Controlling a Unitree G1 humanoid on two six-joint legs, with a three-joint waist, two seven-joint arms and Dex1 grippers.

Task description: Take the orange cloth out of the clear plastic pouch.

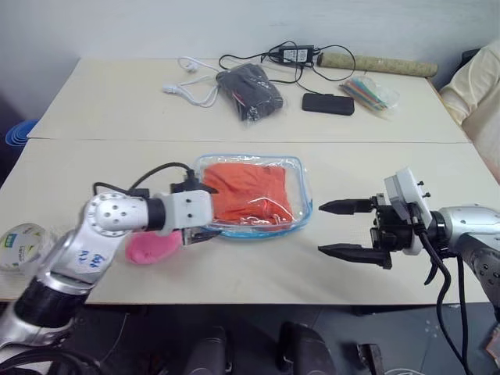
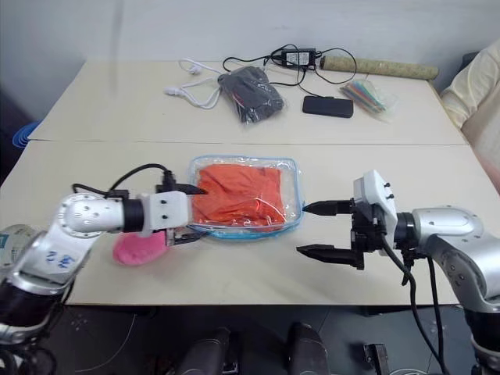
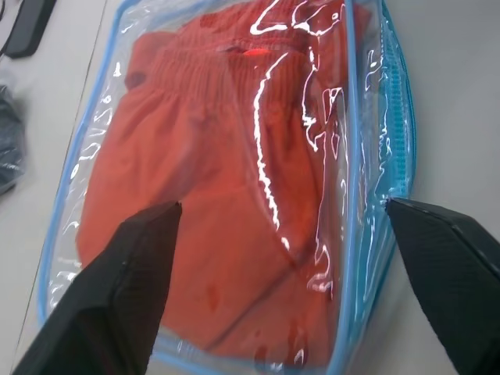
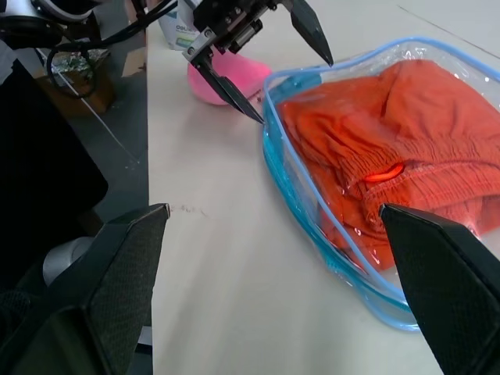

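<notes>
Light: soft, even brightness is covering my table (image 1: 234,266).
Glare: white streaks are glinting across the clear plastic pouch (image 3: 312,156).
Focus: my nearby fingers (image 4: 117,289) are blurring beside it.

Room: pale grey wall (image 1: 234,23) behind. Furniture: two light beige tables pushed together, rear table (image 1: 117,101) and front table (image 1: 258,266), seam running between them. Floor (image 1: 336,336): dark, below the front edge. Lighting: even, soft, no hard shadows.

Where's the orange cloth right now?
The orange cloth lies inside the clear plastic pouch, mid-table between the open left gripper and open right gripper.
</notes>
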